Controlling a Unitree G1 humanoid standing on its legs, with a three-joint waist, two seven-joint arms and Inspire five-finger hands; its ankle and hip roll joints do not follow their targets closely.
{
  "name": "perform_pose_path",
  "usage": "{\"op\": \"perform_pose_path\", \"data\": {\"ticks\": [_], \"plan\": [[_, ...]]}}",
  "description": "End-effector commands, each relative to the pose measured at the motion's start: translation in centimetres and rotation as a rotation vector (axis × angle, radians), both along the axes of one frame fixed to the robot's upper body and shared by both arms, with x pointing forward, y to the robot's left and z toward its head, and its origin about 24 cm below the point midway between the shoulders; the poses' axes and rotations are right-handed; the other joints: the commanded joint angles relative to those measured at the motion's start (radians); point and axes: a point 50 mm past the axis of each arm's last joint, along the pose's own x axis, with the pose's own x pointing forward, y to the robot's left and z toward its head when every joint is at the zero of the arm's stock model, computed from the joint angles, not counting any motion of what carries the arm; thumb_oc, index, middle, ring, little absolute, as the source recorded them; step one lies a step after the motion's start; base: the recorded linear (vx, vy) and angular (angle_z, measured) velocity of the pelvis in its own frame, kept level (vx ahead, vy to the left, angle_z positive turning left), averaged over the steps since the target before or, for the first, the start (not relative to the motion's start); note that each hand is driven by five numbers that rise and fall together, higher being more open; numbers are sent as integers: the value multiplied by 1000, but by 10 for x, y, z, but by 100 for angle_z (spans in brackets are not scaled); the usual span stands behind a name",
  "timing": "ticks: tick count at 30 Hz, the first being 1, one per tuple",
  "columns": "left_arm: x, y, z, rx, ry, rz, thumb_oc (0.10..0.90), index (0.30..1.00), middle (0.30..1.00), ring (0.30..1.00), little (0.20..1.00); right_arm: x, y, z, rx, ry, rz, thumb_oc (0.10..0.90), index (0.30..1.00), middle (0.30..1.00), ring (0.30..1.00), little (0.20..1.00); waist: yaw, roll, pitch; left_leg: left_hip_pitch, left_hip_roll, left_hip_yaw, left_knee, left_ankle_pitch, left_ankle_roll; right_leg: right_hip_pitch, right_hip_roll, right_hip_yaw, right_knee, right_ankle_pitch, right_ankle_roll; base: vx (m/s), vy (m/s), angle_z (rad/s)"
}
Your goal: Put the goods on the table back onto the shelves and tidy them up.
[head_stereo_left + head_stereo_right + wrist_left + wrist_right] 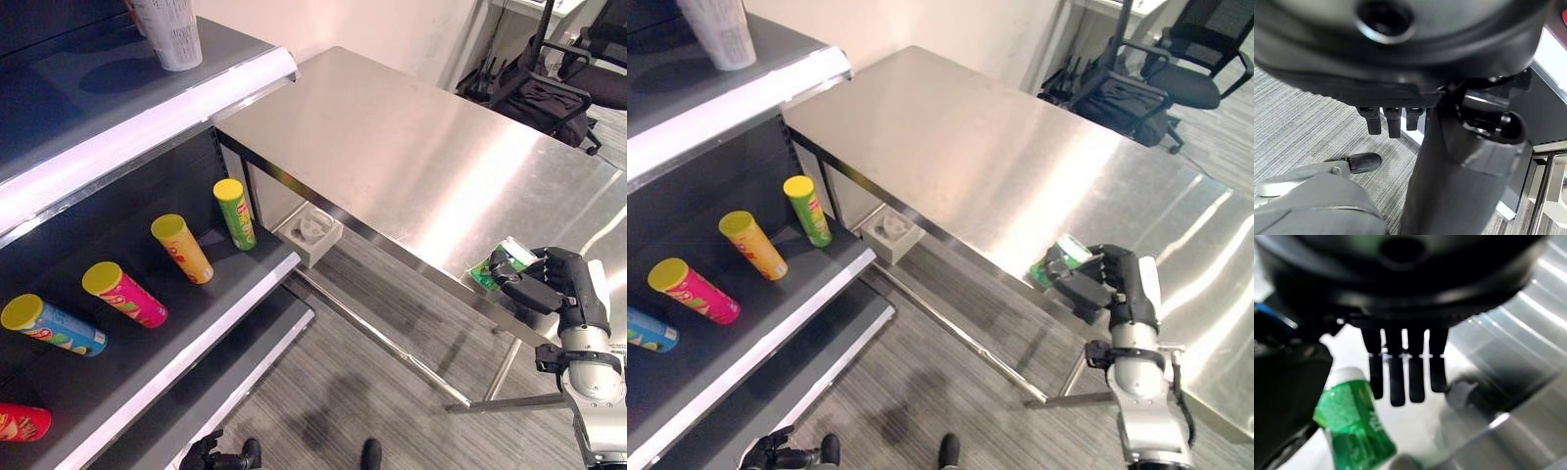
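**Right hand and the green pack at the table's near edge**

Your right hand [549, 279] sits over the near edge of the steel table [411, 147], at its right end. The green pack [505, 259] is right there, showing just past the hand's fingers on the side toward the shelves. In the right wrist view the pack [1354, 423] lies between the thumb and the fingers [1400, 367]. So the pack is close by the hand's palm side; you cannot tell from these views whether any finger touches it.

Your left hand [211, 455] shows at the bottom edge of the left eye view, low over the grey floor and below the shelf front. In its own wrist view the fingers [1388, 122] point down, short and relaxed, with nothing in them.

On the shelf [176, 333] to your left, four cans lean in a row: a green can [235, 212] nearest the table, then an orange can [182, 248], a pink can [124, 294] and a blue can [54, 325]. A red can [22, 421] lies lower left. A white cup [168, 31] stands on the top shelf.
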Motion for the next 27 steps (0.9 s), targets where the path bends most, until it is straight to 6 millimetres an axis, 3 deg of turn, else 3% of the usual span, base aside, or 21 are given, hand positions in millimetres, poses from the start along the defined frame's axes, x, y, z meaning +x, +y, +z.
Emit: {"op": "perform_pose_path", "data": {"ticks": [1,5,7,13,14,15,19,23,24,25,26,27], "plan": [[12,25,9,95,-28,-16,800,900,900,900,900,4,-7,75,-129,-309,-10,400,300,300,300,300,14,-47,-23,15,-27,-34,2,-83,16,49,-33,-33,19,-102,50,0,0,0],[15,25,11,94,-39,-29,800,900,900,900,900,6,-2,94,-126,-390,31,400,300,300,300,300,16,-45,-32,23,-26,-34,2,-87,14,58,-34,-35,19,-104,51,0,0,0],[23,26,15,91,-70,-53,800,900,900,900,900,12,16,133,-109,-554,172,400,300,300,300,300,30,-41,-48,37,-24,-40,2,-86,9,79,-33,-47,22,-111,48,-20,-52,1],[22,25,14,80,-65,-85,800,900,900,900,900,17,47,184,-40,-766,412,400,300,300,300,300,77,-37,-84,30,-14,-87,2,-65,-12,110,-21,-92,35,-141,27,-26,-77,26],[22,25,14,79,-65,-84,800,900,900,900,900,17,47,184,-39,-766,414,400,300,300,300,300,74,-36,-83,29,-13,-89,2,-65,-13,111,-20,-94,35,-142,26,-91,-198,51],[19,24,12,79,-43,-110,800,900,900,900,900,22,56,199,-29,-804,483,400,300,300,300,300,103,-34,-89,15,-3,-127,2,-40,-28,127,-1,-120,41,-163,10,-98,-186,55],[14,21,10,62,-24,-130,800,900,900,900,900,25,65,219,-29,-841,564,400,300,300,300,300,153,-30,-73,-23,22,-218,2,10,-51,140,48,-148,72,-214,-34,-121,-200,62],[15,22,10,61,-23,-115,800,900,900,900,900,24,68,238,-72,-871,584,400,300,300,300,300,168,-26,-32,-91,31,-253,32,60,-78,143,69,-189,78,-232,-53,-190,-108,56],[18,25,11,66,-31,-108,800,900,900,900,900,23,69,242,-81,-877,589,400,300,300,300,300,168,-33,-16,-113,28,-216,67,48,-69,134,63,-204,90,-234,-55,-269,-21,78],[18,25,12,66,-34,-108,800,900,900,900,900,24,75,243,-87,-877,611,400,300,300,300,300,162,-51,-6,-130,24,-122,148,8,-30,107,38,-237,110,-220,-57,-253,-27,91],[18,25,12,66,-34,-107,800,900,900,900,900,24,75,243,-87,-878,611,400,300,300,300,300,162,-52,-8,-135,22,-121,157,2,-29,103,36,-235,113,-222,-56,-274,41,89],[18,26,12,71,-32,-107,800,900,900,900,900,24,77,240,-86,-868,621,400,300,300,300,300,152,-66,-13,-119,26,-49,228,-55,-4,77,12,-260,125,-212,-58,-90,23,56]]}}
